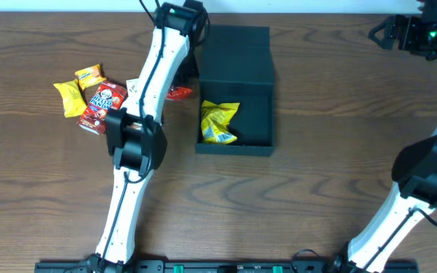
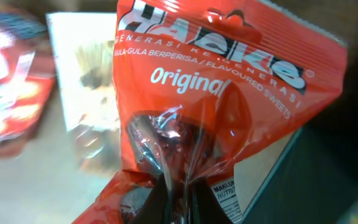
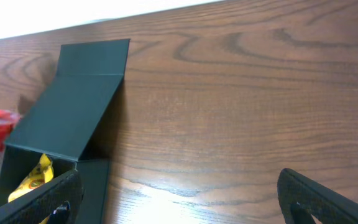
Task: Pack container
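**Red sweets packet (image 2: 222, 106) pinched beside the open container (image 1: 256, 114)**

Your left end effector (image 2: 178, 202) is pressed together on the red packet, just beside the container's left wall. The container sits mid-counter (image 1: 340, 152), flap lid open toward the far edge, with a yellow packet (image 1: 220, 123) lying inside. Your right end effector (image 3: 179, 186) is spread wide, holding nothing, well apart to the right. Other snack packets (image 1: 89, 95) lie to the left.
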Robot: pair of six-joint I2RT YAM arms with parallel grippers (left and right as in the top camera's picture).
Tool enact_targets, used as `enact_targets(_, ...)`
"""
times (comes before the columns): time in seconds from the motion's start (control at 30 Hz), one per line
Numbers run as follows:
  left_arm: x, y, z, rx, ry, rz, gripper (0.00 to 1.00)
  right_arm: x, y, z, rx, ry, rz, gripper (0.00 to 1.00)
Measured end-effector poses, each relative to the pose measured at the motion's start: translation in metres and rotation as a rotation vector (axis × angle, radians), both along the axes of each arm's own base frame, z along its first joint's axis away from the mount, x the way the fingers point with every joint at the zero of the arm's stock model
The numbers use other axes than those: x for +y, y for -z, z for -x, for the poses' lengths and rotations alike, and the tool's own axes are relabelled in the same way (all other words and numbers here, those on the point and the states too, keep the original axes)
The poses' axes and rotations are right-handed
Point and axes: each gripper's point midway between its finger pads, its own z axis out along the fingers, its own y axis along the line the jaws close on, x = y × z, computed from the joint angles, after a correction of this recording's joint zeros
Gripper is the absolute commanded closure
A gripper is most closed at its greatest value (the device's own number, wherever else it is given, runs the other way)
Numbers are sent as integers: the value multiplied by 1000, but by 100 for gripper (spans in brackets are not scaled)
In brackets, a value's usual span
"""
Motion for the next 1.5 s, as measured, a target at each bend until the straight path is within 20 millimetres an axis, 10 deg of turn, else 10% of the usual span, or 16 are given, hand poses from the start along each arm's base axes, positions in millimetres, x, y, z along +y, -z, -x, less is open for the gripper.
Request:
enact_targets(0.43,4,-142,43,-229,165,-10,94,1,1,2,12,0,-5,1)
enact_targets(0.67,25,-87,98,-99,170,-24,94,1,1,2,10,0,-4,1)
enact_targets(1.23,-111,-19,78,-275,97,367,94,19,1,-1,11,-36,-3,1)
enact_targets(1.5,-123,19,84,-198,43,350,94,19,1,-2,8,-36,-2,1)
